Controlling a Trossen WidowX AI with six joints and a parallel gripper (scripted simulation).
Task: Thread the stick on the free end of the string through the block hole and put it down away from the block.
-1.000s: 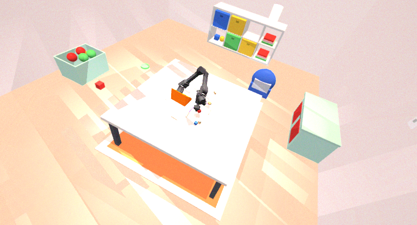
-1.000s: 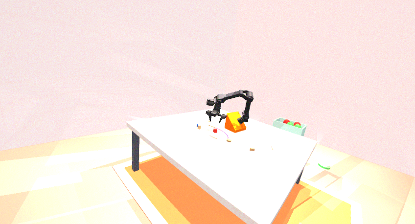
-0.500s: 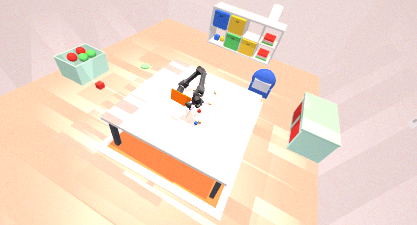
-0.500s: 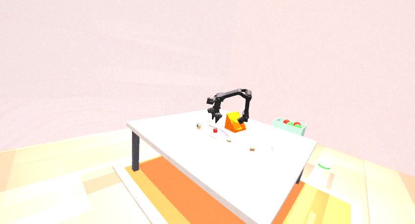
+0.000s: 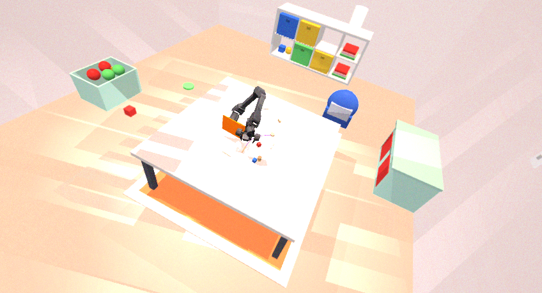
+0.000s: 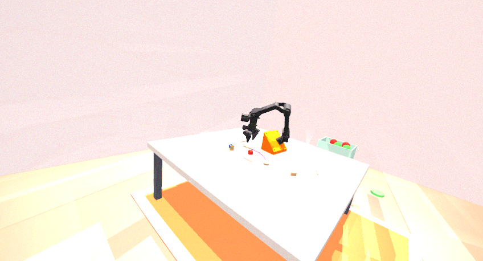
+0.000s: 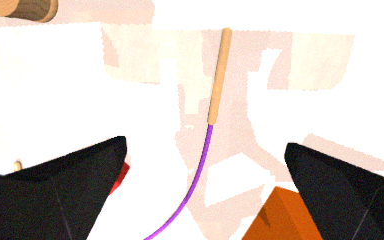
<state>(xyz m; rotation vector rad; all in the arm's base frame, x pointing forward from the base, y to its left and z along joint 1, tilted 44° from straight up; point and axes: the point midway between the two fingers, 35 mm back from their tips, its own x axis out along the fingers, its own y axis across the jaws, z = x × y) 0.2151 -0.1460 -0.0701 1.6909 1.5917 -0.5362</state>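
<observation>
My gripper (image 5: 248, 139) (image 6: 250, 140) (image 7: 206, 146) is wide open and empty, above the table. The stick (image 5: 243, 149) (image 6: 246, 147) (image 7: 219, 75) on the purple string (image 6: 260, 153) (image 7: 194, 187) lies on the table; in the wrist view it is beyond the fingertips, roughly midway between them. The string curves to the round button (image 5: 272, 134) (image 6: 266, 163). A small wooden block (image 5: 279, 119) (image 6: 293, 174) lies beyond the button. A large orange wedge-shaped block (image 5: 231, 125) (image 6: 270, 145) (image 7: 274, 215) stands near the arm base. I cannot make out a through-hole in either.
A red cube (image 5: 259, 144) (image 6: 250, 152) (image 7: 121, 177) is beside the string, partly behind a finger in the wrist view. A blue cube (image 5: 254, 160) and a wooden cylinder (image 5: 259, 158) (image 7: 21, 9) stand together. Loose sticks (image 5: 226, 153) (image 6: 248, 159) lie around.
</observation>
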